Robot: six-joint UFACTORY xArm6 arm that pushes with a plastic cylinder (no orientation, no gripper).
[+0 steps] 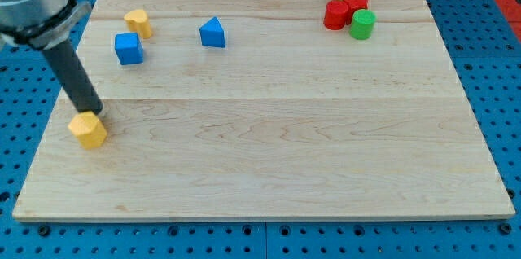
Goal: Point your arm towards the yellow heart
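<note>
Looking at the board (269, 129), you see my tip (94, 113) touching a yellow block (88, 129) at the left edge — it grasps nothing. Your yellow heart (139, 22) sits at the top left, just beside a blue cube (129, 49) — well apart from my tip.

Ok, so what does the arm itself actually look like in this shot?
At the view's top left, a bulky grey rounded housing narrows into a straight dark rod, matte black and cylindrical. No cables, labels or markings show. My tip is plain and blunt, seen just above the yellow block.
</note>
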